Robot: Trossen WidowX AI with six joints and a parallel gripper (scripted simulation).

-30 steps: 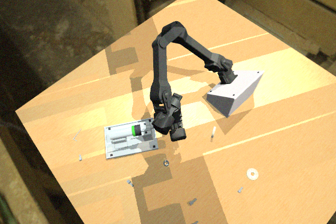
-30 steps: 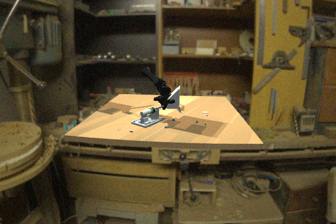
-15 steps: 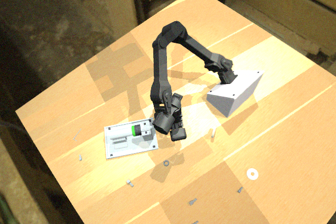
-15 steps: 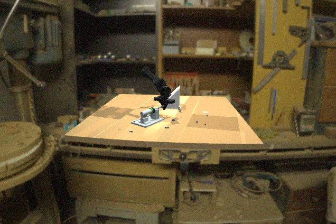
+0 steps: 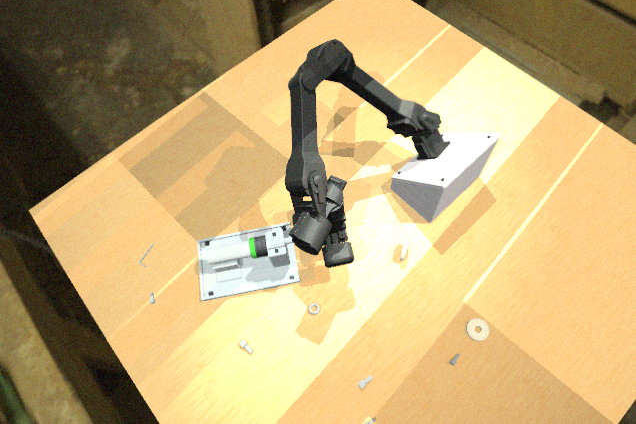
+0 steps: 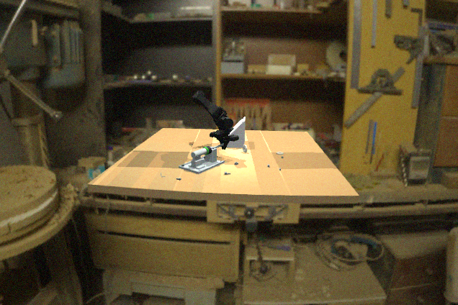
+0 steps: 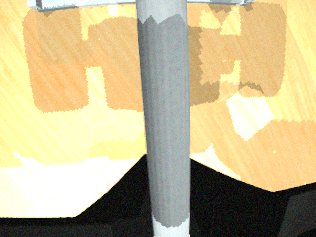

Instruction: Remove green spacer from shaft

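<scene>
Harsh light bleaches patches of the pale wooden tabletop (image 5: 205, 367) (image 6: 296, 183) between hard-edged brown shadows. The workshop background looks dim, grainy and blurred.

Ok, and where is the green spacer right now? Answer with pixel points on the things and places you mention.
In the top view, the bright green ring-shaped spacer (image 5: 252, 247) (image 6: 207, 149) sits left of the end effector (image 5: 337, 244), between the thick white cylindrical housing (image 5: 226, 252) (image 6: 199, 153) and the black rings (image 5: 261, 246).
</scene>
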